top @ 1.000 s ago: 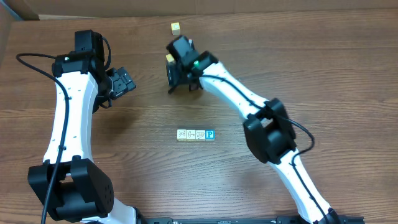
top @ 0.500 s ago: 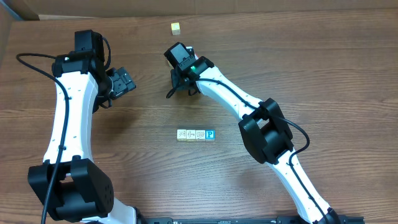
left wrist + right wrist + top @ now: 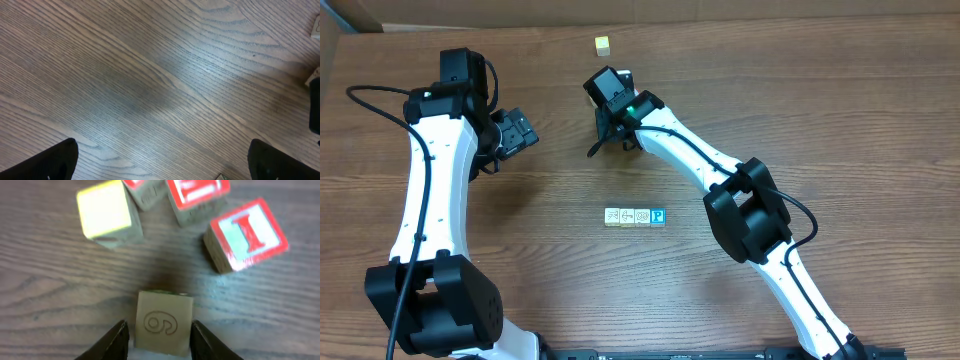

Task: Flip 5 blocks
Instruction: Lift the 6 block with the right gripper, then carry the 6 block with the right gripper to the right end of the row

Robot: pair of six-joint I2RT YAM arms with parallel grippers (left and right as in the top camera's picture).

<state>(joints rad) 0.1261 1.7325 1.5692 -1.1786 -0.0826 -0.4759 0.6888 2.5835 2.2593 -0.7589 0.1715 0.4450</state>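
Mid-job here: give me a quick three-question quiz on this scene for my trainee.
1. True or false: the left gripper is open and holds nothing.
2. How many cubes are in the row of blocks at mid-table?
3. What sits between the fingers of the right gripper? A) yellow cube B) cream block with a carved mark C) red-and-white cube

Key: 1 true; 2 four, with the blue P block at one end; 3 B.

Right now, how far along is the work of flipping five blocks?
Four blocks lie in a neat row, so those look done. The right gripper is closing on a fifth block, one from the far pile. What seems left is to flip it and add it to the row.
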